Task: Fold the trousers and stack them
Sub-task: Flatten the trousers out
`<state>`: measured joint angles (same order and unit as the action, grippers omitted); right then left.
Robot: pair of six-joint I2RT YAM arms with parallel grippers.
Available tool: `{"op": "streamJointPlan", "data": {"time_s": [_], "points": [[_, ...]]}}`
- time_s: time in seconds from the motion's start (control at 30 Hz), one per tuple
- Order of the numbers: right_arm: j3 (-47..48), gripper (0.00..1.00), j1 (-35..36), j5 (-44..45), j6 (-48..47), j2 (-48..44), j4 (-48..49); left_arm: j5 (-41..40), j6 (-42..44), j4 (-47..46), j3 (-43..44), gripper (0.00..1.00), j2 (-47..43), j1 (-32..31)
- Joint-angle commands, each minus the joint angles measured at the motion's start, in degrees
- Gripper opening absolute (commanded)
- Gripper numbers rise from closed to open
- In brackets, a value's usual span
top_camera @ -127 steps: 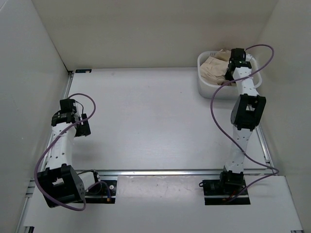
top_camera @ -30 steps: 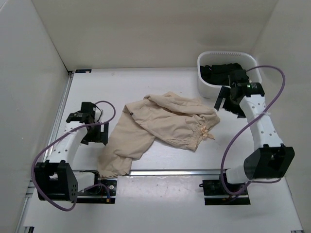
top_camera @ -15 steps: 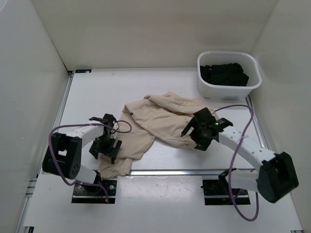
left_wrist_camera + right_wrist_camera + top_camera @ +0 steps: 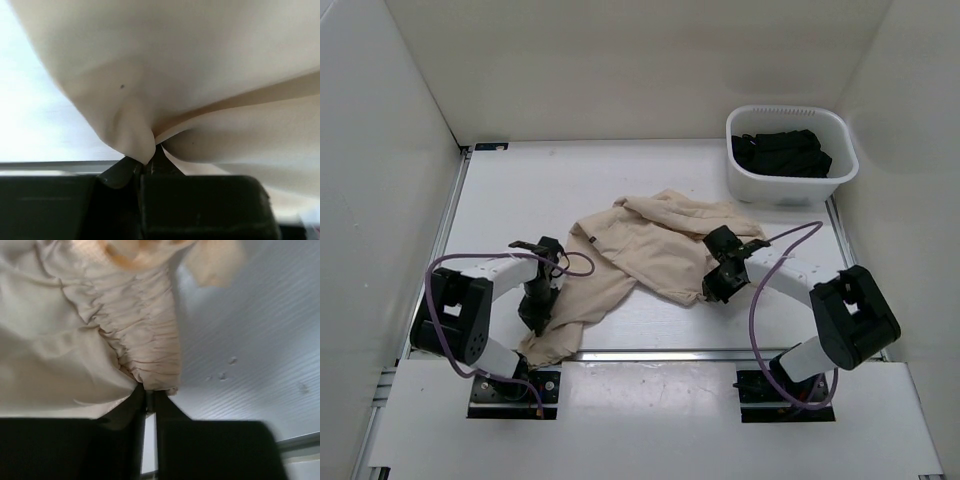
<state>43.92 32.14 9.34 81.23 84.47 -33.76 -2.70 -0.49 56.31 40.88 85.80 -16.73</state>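
The beige trousers (image 4: 640, 250) lie crumpled on the white table, one leg trailing toward the near left edge. My left gripper (image 4: 538, 312) is shut on a pinch of that leg's cloth (image 4: 132, 135), the fabric bunching up from between the black fingers (image 4: 120, 172). My right gripper (image 4: 717, 285) is shut on the gathered elastic waist (image 4: 145, 355) at the trousers' right edge, where the ruffled band rises from its fingers (image 4: 125, 407). Both wrist views are filled with cloth close up.
A white basket (image 4: 790, 185) at the back right holds a black garment (image 4: 782, 152). White walls close in the table on three sides. A metal rail (image 4: 670, 353) runs along the near edge by the arm bases.
Both arms came down onto the trousers and their grippers went from open to shut on the cloth. The right arm swung from the basket to the waist; the left reached the leg.
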Motion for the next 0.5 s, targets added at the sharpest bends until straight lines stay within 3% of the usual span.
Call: {"op": "streamJointPlan", "data": {"time_s": [0.0, 0.13, 0.17, 0.37, 0.47], "points": [[-0.1, 0.0, -1.9, 0.9, -0.4, 3.2, 0.8, -13.6, 0.5, -8.7, -0.1, 0.14, -1.5, 0.6], [9.9, 0.0, -7.7, 5.7, -13.5, 1.3, -4.0, -28.0, 0.5, -13.8, 7.2, 0.14, -5.5, 10.5], [13.0, 0.0, -11.0, 6.6, -16.3, 0.7, -5.3, -30.5, 0.5, -14.9, 13.0, 0.14, -6.0, 12.8], [39.0, 0.0, -22.2, 8.4, -35.0, -4.6, -18.5, -31.1, 0.5, -15.5, 41.2, 0.14, -2.1, 27.4], [40.9, 0.0, -26.9, 6.1, -38.6, -9.2, -21.8, -30.5, 0.5, -15.5, 44.0, 0.14, -2.3, 31.0]]}}
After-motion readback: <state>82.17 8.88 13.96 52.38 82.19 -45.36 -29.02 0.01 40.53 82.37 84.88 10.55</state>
